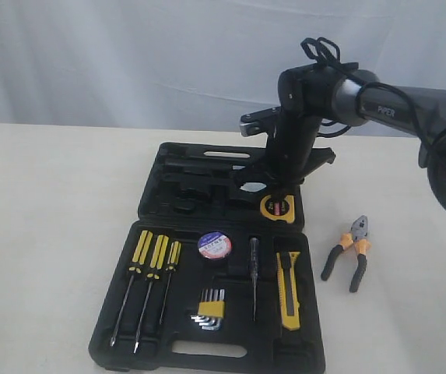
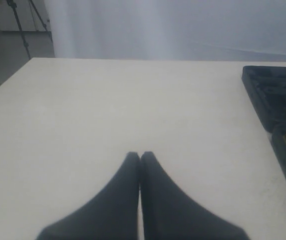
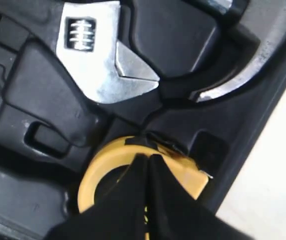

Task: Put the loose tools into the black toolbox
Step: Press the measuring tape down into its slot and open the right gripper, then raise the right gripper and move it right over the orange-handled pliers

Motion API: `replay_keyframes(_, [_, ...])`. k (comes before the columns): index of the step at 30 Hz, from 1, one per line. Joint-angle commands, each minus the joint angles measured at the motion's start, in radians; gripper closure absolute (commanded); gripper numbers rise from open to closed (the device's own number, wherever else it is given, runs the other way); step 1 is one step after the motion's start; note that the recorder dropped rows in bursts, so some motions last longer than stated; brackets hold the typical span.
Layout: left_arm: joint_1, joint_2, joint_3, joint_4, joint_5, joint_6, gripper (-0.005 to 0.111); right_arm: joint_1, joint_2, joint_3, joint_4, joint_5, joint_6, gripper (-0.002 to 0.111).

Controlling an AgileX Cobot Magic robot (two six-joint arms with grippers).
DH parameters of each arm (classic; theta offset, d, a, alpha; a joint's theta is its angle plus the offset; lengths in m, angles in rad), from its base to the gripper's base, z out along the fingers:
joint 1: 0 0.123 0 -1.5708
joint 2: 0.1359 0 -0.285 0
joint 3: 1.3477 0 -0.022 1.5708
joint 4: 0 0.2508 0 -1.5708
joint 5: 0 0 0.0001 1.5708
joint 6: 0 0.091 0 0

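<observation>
Three of the four loose tools are seen lying in the black toolbox [image 1: 238,343]. The black tape roll [image 1: 214,245] and the utility knife [image 1: 288,292] are in the half at the lower centre of the frame, and the yellow tape measure [image 1: 276,206] is in the upper half, right of centre. Only the pliers [image 1: 347,251] are left out on the counter [image 1: 51,234], at the right of the case and apart from it. The right hand [image 3: 146,157] is held over the tape measure with fingers pressed together; whether the tips touch it cannot be told from the blurred view. The left hand [image 2: 140,155] is likewise pressed together, empty, over the counter at the left.
</observation>
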Motion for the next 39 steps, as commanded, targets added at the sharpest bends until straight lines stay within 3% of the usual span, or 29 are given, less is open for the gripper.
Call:
replay_keyframes(1, [-0.005,-0.001,0.003,0.0,-0.005,-0.006,0.107,-0.005,0.069,0.027,0.002,-0.018,-0.012,0.109])
replay_keyframes(25, [-0.005,-0.001,0.003,0.0,-0.005,-0.006,0.107,-0.005,-0.355,0.044,0.01,0.199,0.023,0.109])
replay_keyframes(39, [-0.005,-0.001,0.003,0.0,-0.005,-0.006,0.107,-0.005,-0.689,0.585,-0.172,0.034,0.22,0.109])
